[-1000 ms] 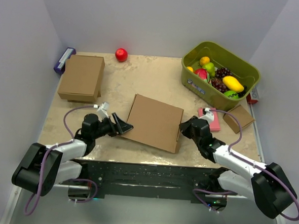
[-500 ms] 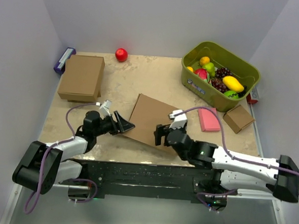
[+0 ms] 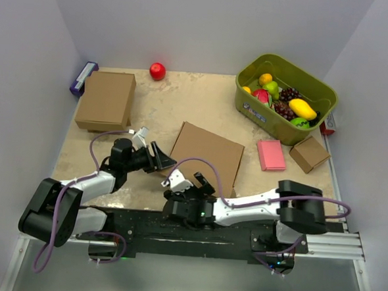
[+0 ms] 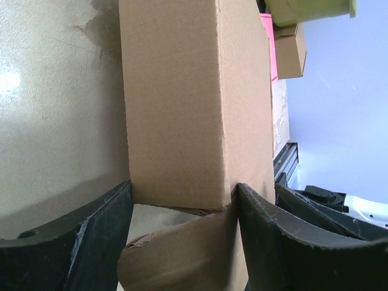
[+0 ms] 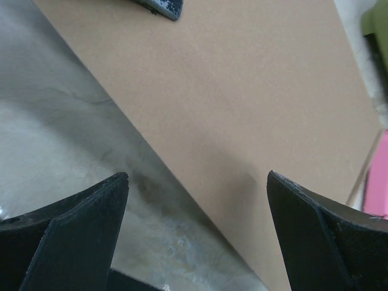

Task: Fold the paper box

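Nearest me, my right gripper (image 5: 197,176) hangs with its two dark fingers (image 5: 73,224) spread wide and nothing between them, over the near edge of the paper box (image 3: 207,153). The wrist camera shows mostly the box's plain brown top and a strip of marbled table (image 3: 156,110), so I cannot tell whether the fingers touch the cardboard. From above, my right arm folds across the front of the table and hides part of that near edge. The box, with an end flap still open, is near the middle of the table, slightly turned. My left gripper (image 4: 183,188) is at its left corner, jaws apart, straddling the corner. The fingers sit right against the cardboard, but whether they are pressing on it is unclear. A curved flap (image 4: 182,257) pokes out below the corner, cut off by the frame. Right of the box lie a pink pad (image 3: 271,155) and a small cardboard cube (image 3: 309,154). Farther back on the left is a closed brown box (image 3: 106,100) with a blue object (image 3: 84,78) half hidden behind it. At the back right is a green bin (image 3: 268,120) of fruit (image 3: 301,109), and at the back centre a red ball (image 3: 158,71).
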Robot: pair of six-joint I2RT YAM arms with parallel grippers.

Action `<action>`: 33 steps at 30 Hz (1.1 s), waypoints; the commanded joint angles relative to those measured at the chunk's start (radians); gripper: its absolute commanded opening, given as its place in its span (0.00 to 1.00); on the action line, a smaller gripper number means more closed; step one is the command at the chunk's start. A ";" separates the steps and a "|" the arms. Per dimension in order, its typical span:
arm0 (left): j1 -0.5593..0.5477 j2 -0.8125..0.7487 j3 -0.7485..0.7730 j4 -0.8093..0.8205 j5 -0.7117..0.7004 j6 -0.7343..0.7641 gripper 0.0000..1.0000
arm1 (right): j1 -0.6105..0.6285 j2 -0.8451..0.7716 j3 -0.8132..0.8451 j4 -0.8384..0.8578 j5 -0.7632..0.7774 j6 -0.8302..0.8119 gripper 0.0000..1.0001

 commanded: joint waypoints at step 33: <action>0.020 -0.079 0.031 -0.091 0.123 0.058 0.34 | -0.091 0.367 0.194 -0.170 0.279 0.087 0.68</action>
